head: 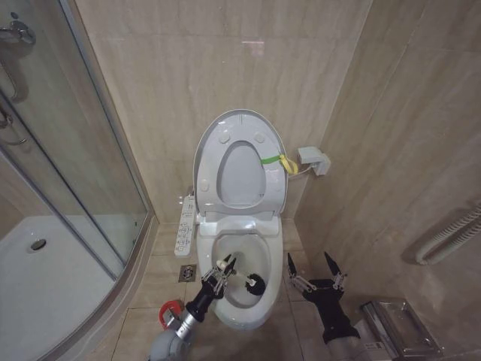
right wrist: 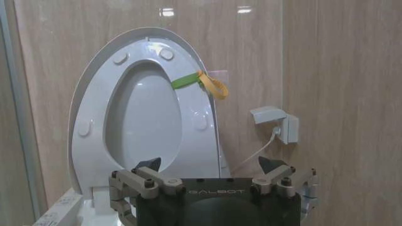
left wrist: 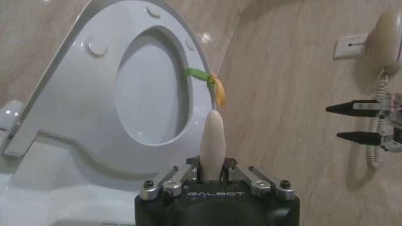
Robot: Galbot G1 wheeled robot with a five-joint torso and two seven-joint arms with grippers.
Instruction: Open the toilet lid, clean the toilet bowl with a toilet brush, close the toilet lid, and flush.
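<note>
In the tiled bathroom, with the toilet lid (head: 240,162) raised, the left gripper (head: 221,272) gripped the toilet brush (head: 254,283) inside the toilet bowl (head: 242,289), apparently mid-scrub; the right gripper (head: 316,272) waited beside, fingers wide.

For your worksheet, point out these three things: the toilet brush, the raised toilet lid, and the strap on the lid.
toilet brush (head: 255,283), head view, on its black bristle head.
toilet lid (right wrist: 94,113), right wrist view, on its underside.
strap (right wrist: 186,82), right wrist view, on its green part.
</note>
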